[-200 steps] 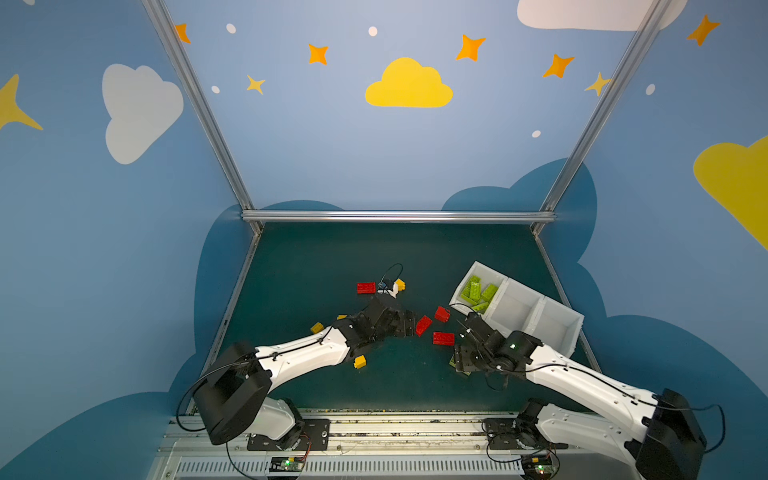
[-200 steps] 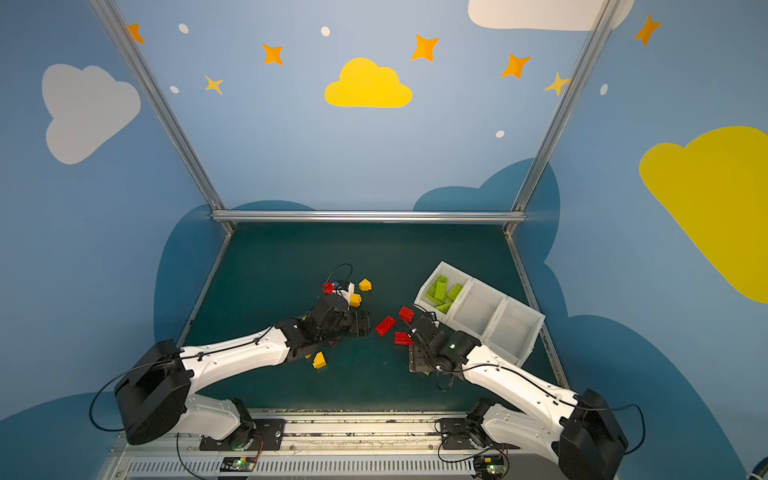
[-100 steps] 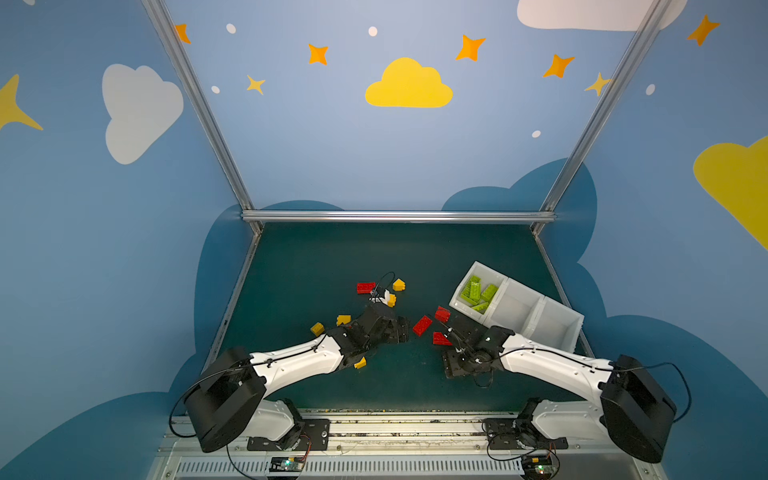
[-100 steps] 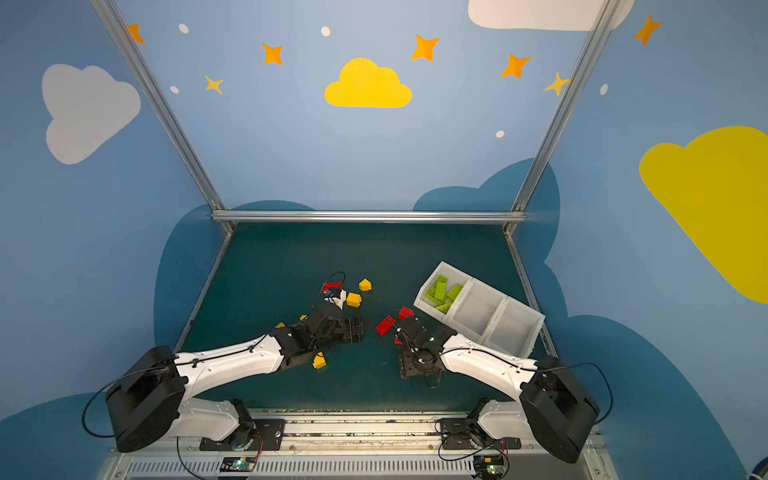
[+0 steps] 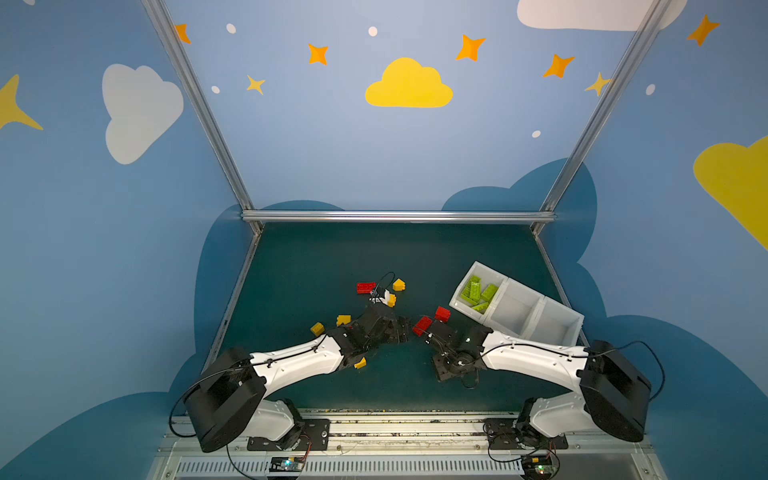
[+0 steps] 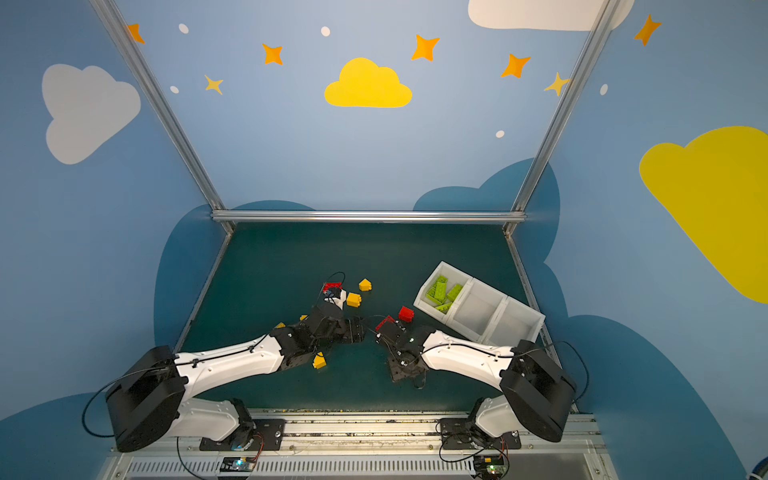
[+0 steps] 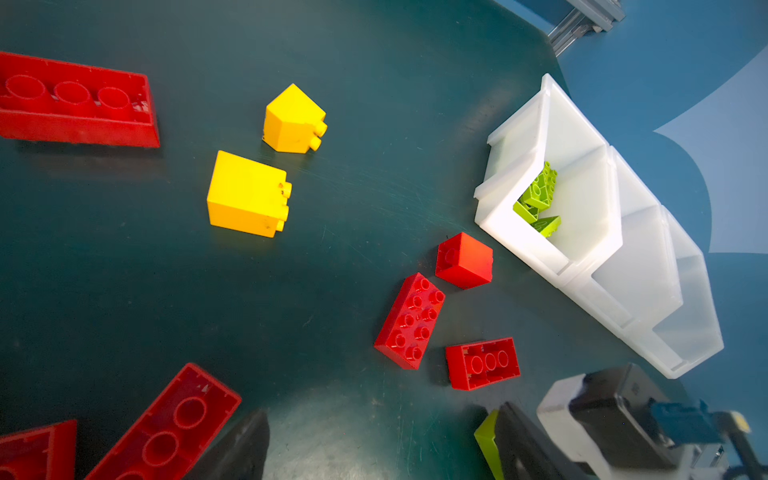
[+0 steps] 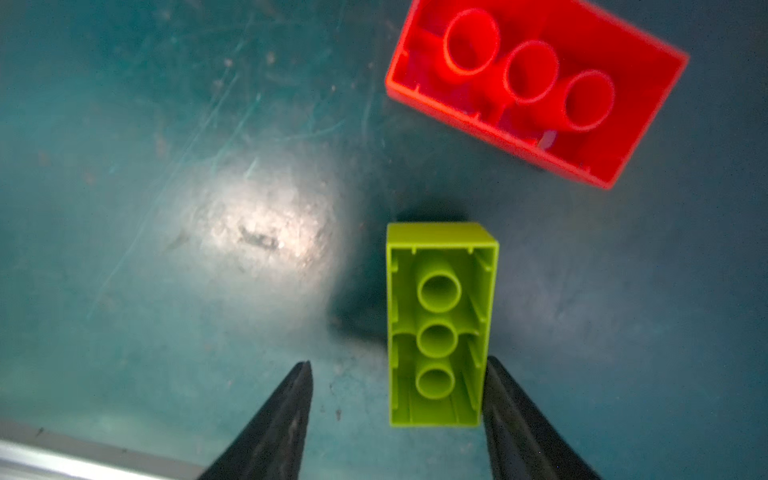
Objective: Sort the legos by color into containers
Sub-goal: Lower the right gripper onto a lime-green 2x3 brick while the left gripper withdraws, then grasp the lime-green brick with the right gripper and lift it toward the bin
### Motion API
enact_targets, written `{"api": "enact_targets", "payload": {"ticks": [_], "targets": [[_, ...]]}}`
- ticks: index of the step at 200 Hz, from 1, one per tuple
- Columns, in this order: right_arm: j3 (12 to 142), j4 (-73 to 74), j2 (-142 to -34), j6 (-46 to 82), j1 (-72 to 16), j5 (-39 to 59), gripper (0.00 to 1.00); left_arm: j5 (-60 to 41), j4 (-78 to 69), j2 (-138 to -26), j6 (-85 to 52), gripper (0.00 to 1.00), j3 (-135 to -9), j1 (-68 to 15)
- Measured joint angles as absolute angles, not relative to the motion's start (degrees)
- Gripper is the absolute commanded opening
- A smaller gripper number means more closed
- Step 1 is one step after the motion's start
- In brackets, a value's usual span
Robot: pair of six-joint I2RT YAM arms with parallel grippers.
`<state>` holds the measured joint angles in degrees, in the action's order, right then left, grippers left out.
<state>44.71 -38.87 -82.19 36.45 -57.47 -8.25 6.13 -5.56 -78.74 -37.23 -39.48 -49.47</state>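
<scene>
Lime brick (image 8: 440,324) lies hollow side up on desk (image 5: 332,257), between open fingers of right end effector (image 8: 399,363): one touches it, one is apart. Left end effector (image 5: 401,330) open, empty, beside red brick (image 5: 422,325). Other lime bricks (image 5: 478,293) sit in end compartment of white bins (image 5: 517,311).

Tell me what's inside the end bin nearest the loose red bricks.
Only lime green bricks, loosely piled, show in the end bin. Anything beneath them is covered.
</scene>
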Motion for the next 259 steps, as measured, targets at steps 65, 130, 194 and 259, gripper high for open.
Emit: {"api": "enact_targets", "payload": {"ticks": [65,130,194,259], "targets": [[46.9,-39.3,-85.7,35.5,-57.5,-9.0,0.38,7.1,-5.6,-77.9,-37.4,0.84,-37.6,-49.5],[48.0,-42.1,-77.5,34.9,-53.5,-9.1,0.35,7.7,-5.3,-75.7,-37.4,0.84,-37.5,-49.5],[53.5,-43.6,-68.1,29.1,-37.7,-7.8,0.47,9.0,-3.0,-73.4,-37.6,0.84,-37.2,-49.5],[49.3,-41.8,-70.6,25.8,-43.9,-2.5,0.84,11.0,-1.7,-71.2,-38.0,0.84,-36.0,-49.5]]}}
